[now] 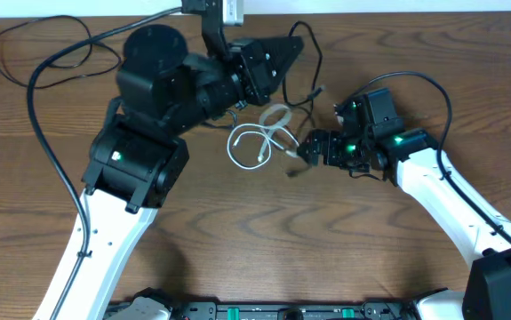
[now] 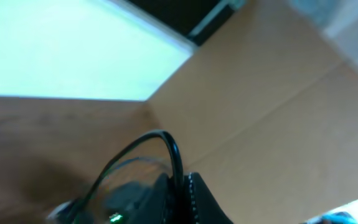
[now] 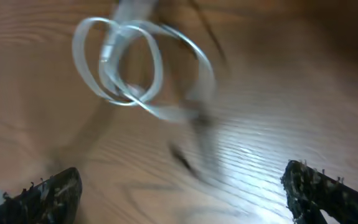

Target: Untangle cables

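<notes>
White cable (image 1: 268,133) coiled mid-frame on table (image 1: 237,231), between both arms. Right gripper (image 1: 307,149) just right of it, low, jaws wide open, likely ready to grab loop. Left gripper (image 1: 292,46) upper middle, jaws closed. Thin black cable (image 1: 316,62) by its tip, maybe pinched to pull free; cannot tell.

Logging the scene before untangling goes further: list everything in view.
white cable: one, white, coiled loosely at the table's centre
black cable: two clearly seen, black, thin, one curving from the left end effector's tip down toward the white coil, one looped on the table at the far left
table: one, brown wood, under everything
arm wire: two, black, thicker, one along each arm
left end effector: one, black, shut, beyond the white coil
right end effector: one, black, open, just right of the coil
</notes>
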